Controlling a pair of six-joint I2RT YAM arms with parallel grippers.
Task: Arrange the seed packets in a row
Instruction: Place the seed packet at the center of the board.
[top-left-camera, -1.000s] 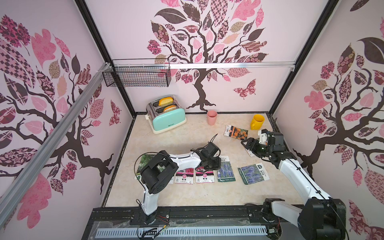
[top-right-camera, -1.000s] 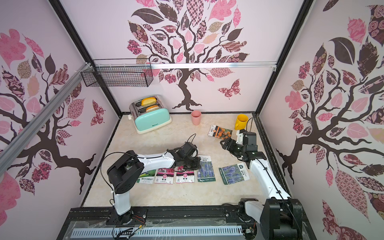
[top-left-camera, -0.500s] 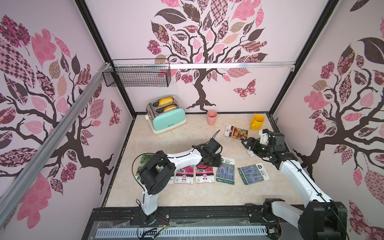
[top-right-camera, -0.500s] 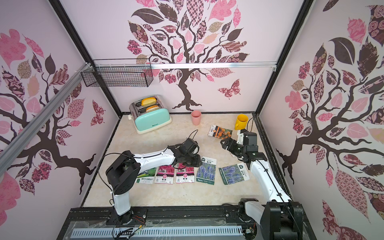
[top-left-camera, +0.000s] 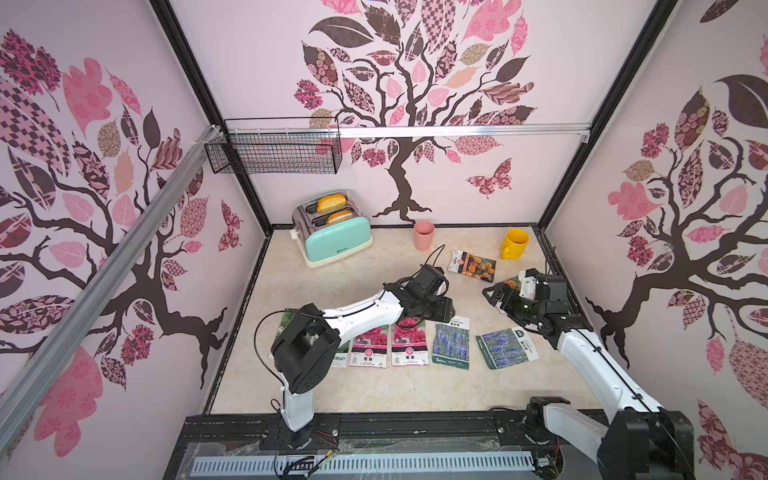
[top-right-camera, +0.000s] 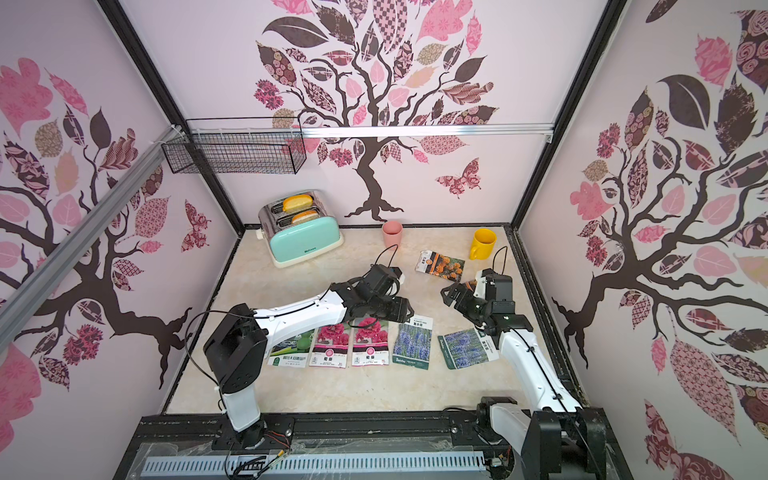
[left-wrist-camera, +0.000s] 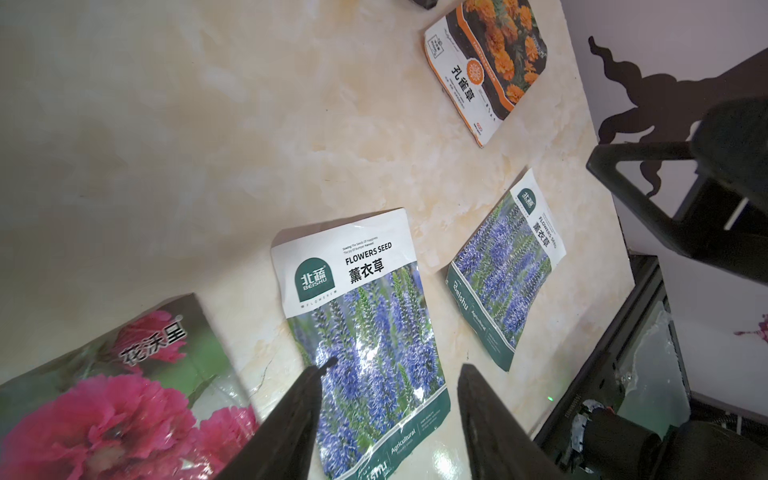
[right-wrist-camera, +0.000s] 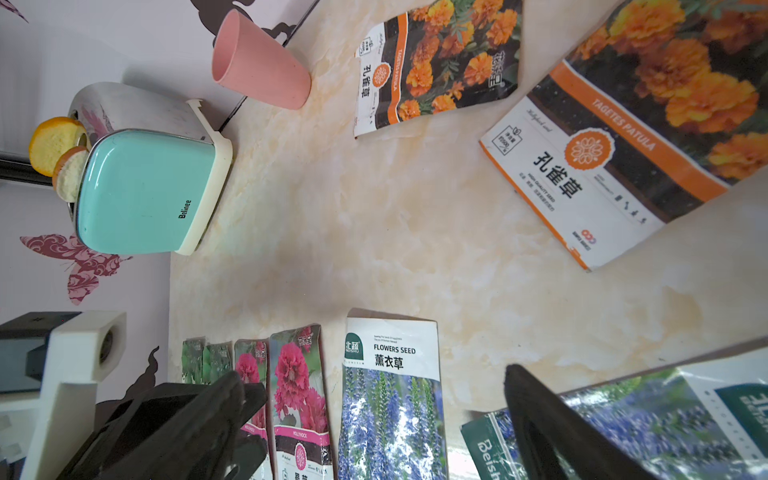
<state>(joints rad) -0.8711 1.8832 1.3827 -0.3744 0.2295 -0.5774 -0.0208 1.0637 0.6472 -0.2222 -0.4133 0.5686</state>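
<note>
Near the table's front lies a row of seed packets: two green ones partly under my left arm, two pink-flower ones (top-left-camera: 370, 347) (top-left-camera: 409, 345) and a lavender one (top-left-camera: 452, 345). A second lavender packet (top-left-camera: 507, 347) lies tilted to its right. One marigold packet (top-left-camera: 471, 264) lies further back, and another (right-wrist-camera: 623, 145) sits by the right wall. My left gripper (left-wrist-camera: 390, 374) hovers open over the row's lavender packet (left-wrist-camera: 361, 324), holding nothing. My right gripper (right-wrist-camera: 374, 374) stands wide open and empty above the table, between the tilted lavender packet and the marigold packets.
At the back stand a mint toaster (top-left-camera: 334, 232) with bread in its slots, a pink cup (top-left-camera: 424, 235) and a yellow mug (top-left-camera: 514, 243). A wire basket (top-left-camera: 274, 151) hangs on the back wall. Walls close the table on three sides.
My left gripper has opened and let go of the lavender packet, which now lies flat at the row's right end, then drawn back a little. My right gripper has opened wider.
</note>
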